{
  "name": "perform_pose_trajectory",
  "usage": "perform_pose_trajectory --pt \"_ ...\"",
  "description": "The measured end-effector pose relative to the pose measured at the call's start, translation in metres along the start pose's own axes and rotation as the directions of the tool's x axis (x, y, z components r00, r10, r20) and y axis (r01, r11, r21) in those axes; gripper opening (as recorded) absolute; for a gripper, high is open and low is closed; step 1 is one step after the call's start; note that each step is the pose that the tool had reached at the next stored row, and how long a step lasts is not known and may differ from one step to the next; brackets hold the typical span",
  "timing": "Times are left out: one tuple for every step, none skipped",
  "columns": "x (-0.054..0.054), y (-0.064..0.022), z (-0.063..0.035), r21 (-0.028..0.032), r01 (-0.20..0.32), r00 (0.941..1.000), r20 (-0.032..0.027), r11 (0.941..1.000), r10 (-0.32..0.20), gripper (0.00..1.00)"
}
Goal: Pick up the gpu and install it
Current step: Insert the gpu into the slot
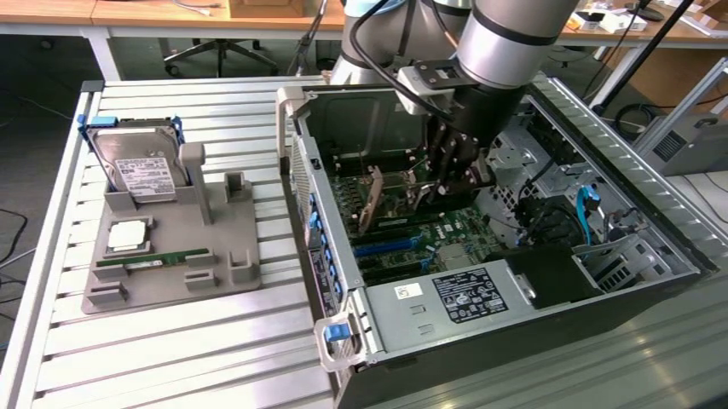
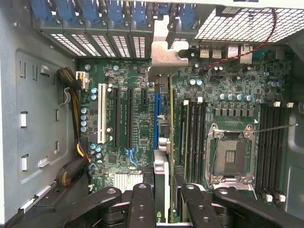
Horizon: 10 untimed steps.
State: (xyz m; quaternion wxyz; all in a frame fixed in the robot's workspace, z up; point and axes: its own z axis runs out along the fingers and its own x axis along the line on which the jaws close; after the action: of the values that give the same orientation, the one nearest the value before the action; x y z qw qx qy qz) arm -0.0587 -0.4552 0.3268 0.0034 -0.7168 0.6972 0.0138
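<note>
Inside the open black computer case [image 1: 637, 256] lying on its side on the slatted metal table [image 1: 170, 358], the arm's black gripper [image 1: 449, 183] reaches down over the green motherboard [image 2: 133, 142]. Its fingers [image 2: 142, 204] are clamped on the gpu [image 2: 162, 156], a thin dark expansion card with a silvery end bracket, held on edge. The card stands above the blue slot [image 2: 156, 118] near the middle of the board, its bracket toward the case's rear wall of blue-clipped slot covers [image 2: 109, 14]. Towards the table's edge on the exterior view's left, a grey holder tray [image 1: 170, 256] carries a silver hard drive in a blue frame [image 1: 136, 162] and a narrow green RAM stick [image 1: 153, 258].
</note>
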Motion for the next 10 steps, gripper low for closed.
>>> perform_pose_trajectory --pt "0.0 0.0001 0.0004 0.0 -0.001 1.0 -0.0003 1.0 0.001 0.27" --pt "0.0 0.0002 0.001 0.0001 -0.002 1.0 -0.0003 1.0 0.002 0.27" --pt "0.0 0.0002 0.0014 0.0001 -0.002 1.0 -0.0005 1.0 0.002 0.27" --pt "0.0 0.0003 0.0021 0.0001 -0.002 1.0 -0.0007 1.0 0.002 0.27" --pt "0.0001 0.0004 0.003 0.0001 -0.003 1.0 -0.0008 1.0 0.003 0.27" --pt "0.0001 0.0005 0.0039 0.0001 -0.003 1.0 -0.001 1.0 0.003 0.27" --pt "0.0001 0.0007 0.0047 0.0001 -0.003 1.0 -0.0011 1.0 0.003 0.27" --pt "0.0 0.0009 0.0052 0.0001 -0.003 1.0 -0.0012 1.0 0.003 0.27" --pt "0.0 0.001 0.0059 0.0 -0.003 1.0 -0.0012 1.0 0.003 0.27" --pt "0.0 0.0011 0.0064 0.0001 -0.003 1.0 -0.0013 1.0 0.003 0.27"
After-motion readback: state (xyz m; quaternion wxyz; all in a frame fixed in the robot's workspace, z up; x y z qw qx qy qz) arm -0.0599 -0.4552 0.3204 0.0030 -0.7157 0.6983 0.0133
